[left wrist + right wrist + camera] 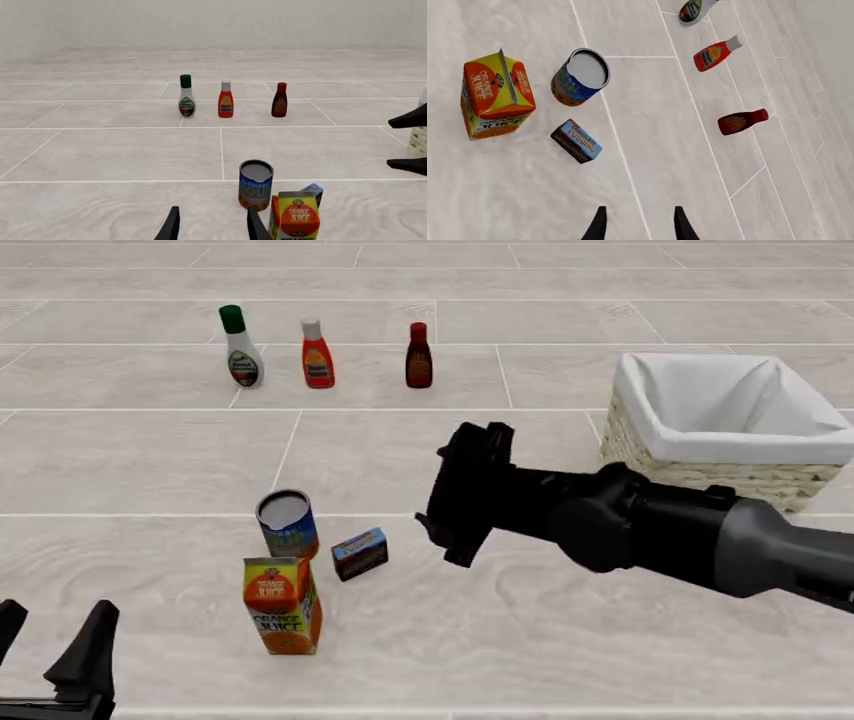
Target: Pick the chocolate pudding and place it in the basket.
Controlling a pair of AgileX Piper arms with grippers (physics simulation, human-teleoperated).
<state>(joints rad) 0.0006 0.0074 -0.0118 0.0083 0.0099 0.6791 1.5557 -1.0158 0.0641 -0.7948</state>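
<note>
The black-and-grey right arm reaches in from the right, its black right gripper (447, 512) held above the tabletop, 2 fingers apart and empty. The black left gripper (54, 655) sits low, fingers spread.

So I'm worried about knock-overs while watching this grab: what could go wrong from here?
1. The pudding box sits close beside the can and the juice carton; the right gripper, jaws open and off to its side, might bump either one when closing in.
2. The box is small and lies at an angle, so a misaligned pinch may slip before reaching the basket.
</note>
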